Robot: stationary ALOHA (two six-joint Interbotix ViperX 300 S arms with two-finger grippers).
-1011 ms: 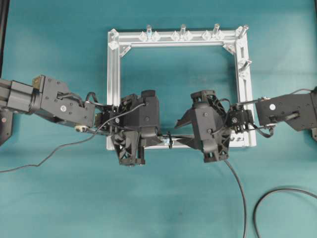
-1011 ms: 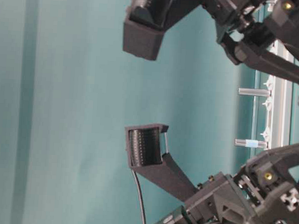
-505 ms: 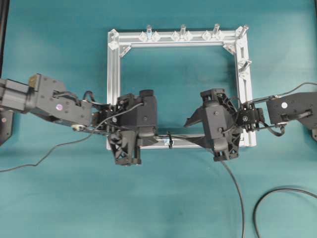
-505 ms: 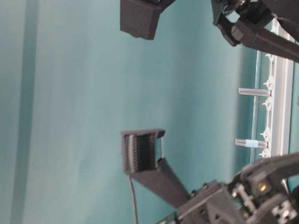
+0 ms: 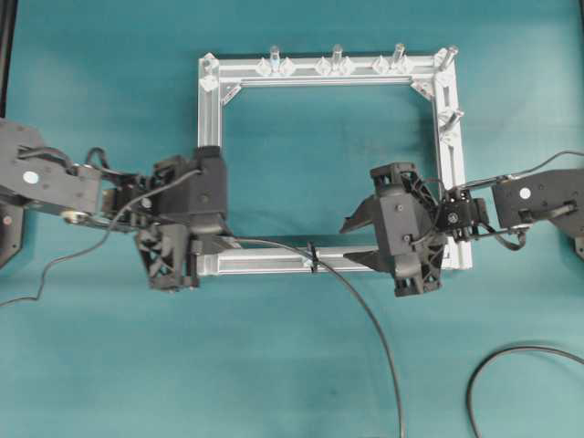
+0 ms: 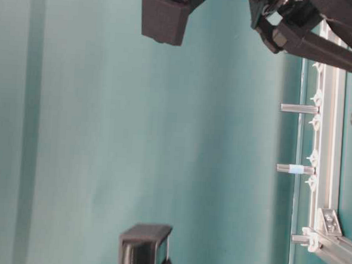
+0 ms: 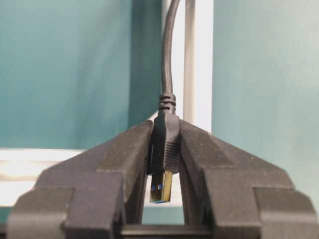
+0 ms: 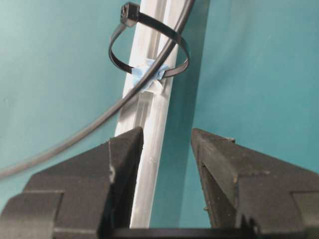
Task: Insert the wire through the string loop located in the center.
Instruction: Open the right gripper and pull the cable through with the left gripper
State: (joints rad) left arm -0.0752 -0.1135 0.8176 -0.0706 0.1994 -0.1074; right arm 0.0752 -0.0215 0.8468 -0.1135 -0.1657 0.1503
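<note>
While the left tool (image 7: 162,164) clamps the wire (image 5: 360,306) — threaded through the zip-tie loop (image 8: 149,47) — the right tool (image 8: 167,164) gapes.

A robotics lab: a bench (image 5: 109,365) draped in plain teal cloth, a bolted aluminium test frame (image 5: 210,164), and camera-carrying robot arms (image 5: 55,178).

Left arm enters from left edge, reaching toward centre; left gripper (image 7: 162,164) low at centre-left, fingers clamped on wire plug (image 7: 163,149). Right arm enters from right edge; right gripper (image 8: 167,149) centre-right, fingers parted, holding nothing.
</note>
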